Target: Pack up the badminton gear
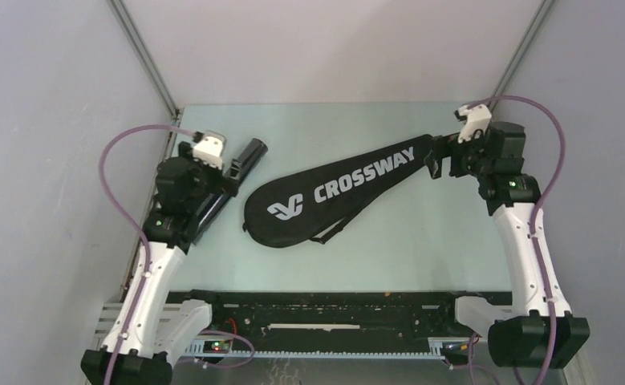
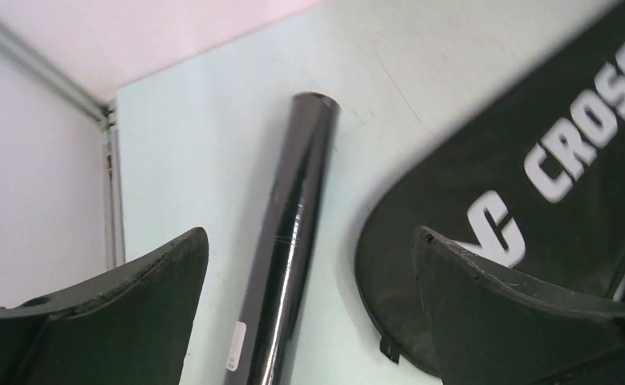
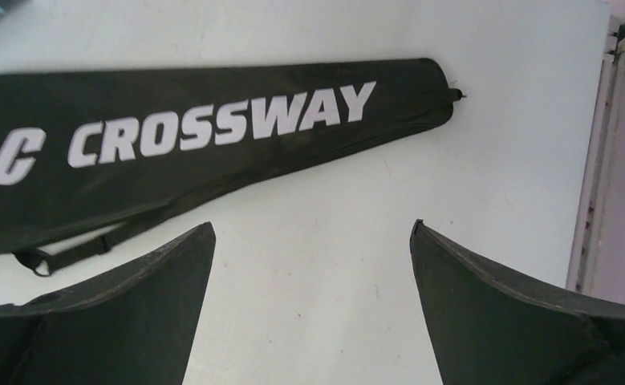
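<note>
The black racket-shaped bag (image 1: 333, 192) with white "CROSSWAY" lettering lies flat across the middle of the table, its wide end to the left. It also shows as the bag (image 2: 437, 208) and the bag (image 3: 172, 180). A long black tube (image 1: 251, 152) lies on the table left of the bag, partly hidden under my left arm. My left gripper (image 1: 227, 178) is open above it. In the left wrist view the tube (image 2: 293, 216) runs between the spread fingers of the left gripper (image 2: 309, 237) without touching them. My right gripper (image 1: 437, 160) is open over bare table by the bag's narrow end, with nothing between the fingers of the right gripper (image 3: 311, 228).
Grey walls close in the table on three sides, with metal frame posts (image 2: 108, 160) at the back corners. A rail (image 3: 594, 160) borders the table's right edge. The bag's strap loop (image 3: 36, 261) lies beside its lower edge. A black base rail (image 1: 325, 313) spans the near edge.
</note>
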You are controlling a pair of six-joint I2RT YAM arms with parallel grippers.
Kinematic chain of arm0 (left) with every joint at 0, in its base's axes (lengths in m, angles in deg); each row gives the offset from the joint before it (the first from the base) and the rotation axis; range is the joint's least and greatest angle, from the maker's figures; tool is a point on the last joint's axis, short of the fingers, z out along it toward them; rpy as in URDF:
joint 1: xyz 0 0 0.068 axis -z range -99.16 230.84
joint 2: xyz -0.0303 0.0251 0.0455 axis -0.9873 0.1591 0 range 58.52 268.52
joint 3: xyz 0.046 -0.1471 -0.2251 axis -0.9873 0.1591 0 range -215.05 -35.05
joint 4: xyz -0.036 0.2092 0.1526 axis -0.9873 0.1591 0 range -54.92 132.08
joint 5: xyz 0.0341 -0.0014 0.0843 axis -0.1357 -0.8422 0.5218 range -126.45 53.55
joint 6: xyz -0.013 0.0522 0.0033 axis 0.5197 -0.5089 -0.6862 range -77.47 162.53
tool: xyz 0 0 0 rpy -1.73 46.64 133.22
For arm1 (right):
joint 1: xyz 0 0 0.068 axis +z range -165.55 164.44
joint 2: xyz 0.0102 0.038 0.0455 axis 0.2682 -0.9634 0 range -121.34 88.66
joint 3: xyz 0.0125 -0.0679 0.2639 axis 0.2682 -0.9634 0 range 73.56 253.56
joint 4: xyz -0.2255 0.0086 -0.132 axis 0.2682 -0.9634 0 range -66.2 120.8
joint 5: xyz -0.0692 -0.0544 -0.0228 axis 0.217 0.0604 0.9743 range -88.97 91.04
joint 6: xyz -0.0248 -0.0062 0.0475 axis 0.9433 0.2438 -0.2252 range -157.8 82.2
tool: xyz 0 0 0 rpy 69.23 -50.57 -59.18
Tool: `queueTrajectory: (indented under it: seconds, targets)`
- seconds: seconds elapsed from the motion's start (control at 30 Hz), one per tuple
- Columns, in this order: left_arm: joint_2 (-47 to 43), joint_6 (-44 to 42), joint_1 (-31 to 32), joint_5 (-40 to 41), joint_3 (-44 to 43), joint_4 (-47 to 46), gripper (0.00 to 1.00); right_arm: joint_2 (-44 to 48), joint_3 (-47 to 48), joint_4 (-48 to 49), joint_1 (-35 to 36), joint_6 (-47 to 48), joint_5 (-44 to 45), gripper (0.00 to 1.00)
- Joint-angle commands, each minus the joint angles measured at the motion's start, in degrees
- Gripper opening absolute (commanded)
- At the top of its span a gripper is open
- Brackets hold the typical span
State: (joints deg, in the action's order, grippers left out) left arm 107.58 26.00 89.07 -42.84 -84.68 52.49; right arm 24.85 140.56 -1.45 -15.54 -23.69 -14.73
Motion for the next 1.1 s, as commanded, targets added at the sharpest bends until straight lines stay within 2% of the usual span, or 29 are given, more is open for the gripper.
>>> queueTrajectory:
  seconds: [0.0, 0.1, 0.17, 0.4, 0.63, 1.07]
  targets:
    - [-4.5, 11.5, -6.0, 0.9, -0.6, -9.9, 1.0, 3.6, -1.1, 5.1, -5.2, -6.1, -9.0, 1.0]
    - [-9.5, 13.5, -7.9, 5.7, 3.5, -15.2, 1.0, 7.7, -4.6, 8.8, -8.8, -10.1, -10.4, 1.0]
    - [-11.8, 14.0, -8.1, 8.3, 5.5, -16.6, 1.0, 10.4, -6.2, 9.5, -9.4, -9.3, -11.1, 1.0]
    - [-20.7, 14.0, -8.1, 4.1, 9.3, -16.3, 1.0, 17.9, -8.2, 7.0, -9.7, -6.5, -17.8, 1.0]
    - [-23.1, 13.9, -8.1, -4.1, 9.3, -13.5, 1.0, 22.3, -12.0, 8.1, -10.1, -5.0, -16.7, 0.99]
    - [-21.9, 14.6, -9.9, -3.3, 9.5, -12.4, 1.0, 22.6, -12.1, 6.8, -11.6, -3.7, -19.2, 0.99]
